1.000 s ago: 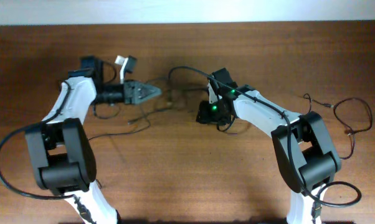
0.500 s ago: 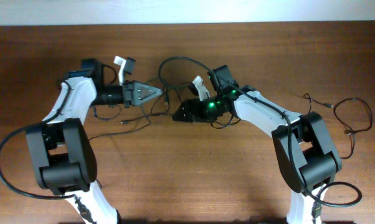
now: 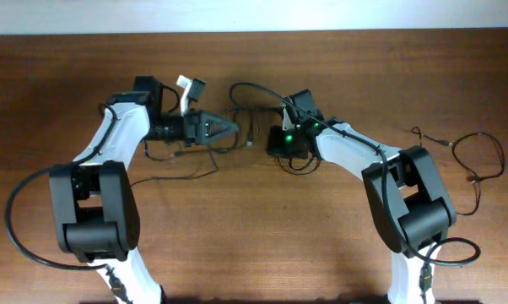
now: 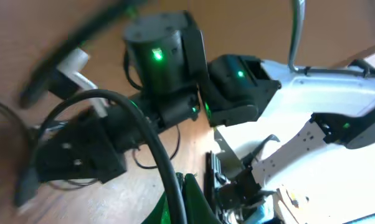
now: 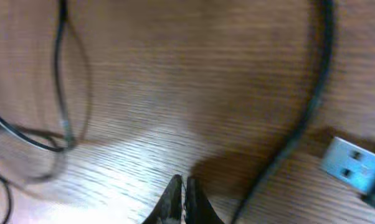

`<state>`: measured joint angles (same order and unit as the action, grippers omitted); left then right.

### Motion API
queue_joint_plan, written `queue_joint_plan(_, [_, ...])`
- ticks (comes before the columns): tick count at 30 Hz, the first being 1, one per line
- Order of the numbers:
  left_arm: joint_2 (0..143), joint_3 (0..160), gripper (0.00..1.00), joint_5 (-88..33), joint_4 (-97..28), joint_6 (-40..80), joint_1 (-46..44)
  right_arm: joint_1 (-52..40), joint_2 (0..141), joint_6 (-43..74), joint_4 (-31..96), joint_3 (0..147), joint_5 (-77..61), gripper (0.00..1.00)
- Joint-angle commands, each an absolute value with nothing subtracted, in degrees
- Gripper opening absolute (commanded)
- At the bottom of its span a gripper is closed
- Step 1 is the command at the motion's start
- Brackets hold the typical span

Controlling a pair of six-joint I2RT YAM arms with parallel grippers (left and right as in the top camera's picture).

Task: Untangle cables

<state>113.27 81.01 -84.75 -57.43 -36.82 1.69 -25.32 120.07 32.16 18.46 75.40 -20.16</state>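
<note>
One USB plug [image 5: 352,163], right-wrist view

The claw [image 4: 176,208] sat shut at the bottom edge, lit green, with a black cable [image 4: 147,127] arching up and to the left from its tips. Beyond it the right arm [image 4: 175,74], black with green lights, leaned over the wooden counter [image 4: 13,25]. Its white link [image 4: 324,87] ran off to the right.

Matt grained wood table [image 3: 237,245]; black rubbery cables [image 5: 314,102]; shiny metal plug [image 5: 352,163].
</note>
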Motion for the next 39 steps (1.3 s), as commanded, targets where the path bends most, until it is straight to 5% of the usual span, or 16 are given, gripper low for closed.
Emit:
queue_joint_plan(1, [112.90,81.38,0.00,-82.98,-57.47,-35.94,8.32,-25.36,120.42,32.45,19.27,75.09,-16.58,0.04])
queue_joint_plan(7, [112.92,81.36,0.00,-77.95,-57.08,-30.55,12.53,-25.47,119.94,32.42,20.84,75.11,-20.05,0.19])
queue_joint_plan(11, [112.92,81.36,0.00,-64.36,-51.03,-12.14,12.53,-25.56,113.67,29.98,25.85,77.73,-25.52,0.29])
queue_joint_plan(15, [112.92,81.25,0.00,-50.61,-49.67,1.69,12.38,-27.42,109.54,27.40,27.03,78.61,-22.44,0.56])
queue_joint_plan(21, [112.92,81.25,0.00,-68.90,-49.19,-13.13,12.38,-32.73,112.36,27.24,25.91,78.54,-6.37,0.81])
queue_joint_plan(27, [112.92,81.25,0.00,-80.20,-54.46,-27.42,12.38,-33.98,116.20,27.24,25.63,78.56,-6.70,0.83])
queue_joint_plan(34, [112.31,81.28,0.00,-90.19,-73.45,-32.38,15.27,-29.87,105.16,11.60,27.35,78.54,-49.67,0.90])
queue_joint_plan(39, [112.31,81.49,0.00,-90.19,-81.67,-25.08,15.66,-38.39,108.81,10.96,23.90,78.02,-38.17,0.90])
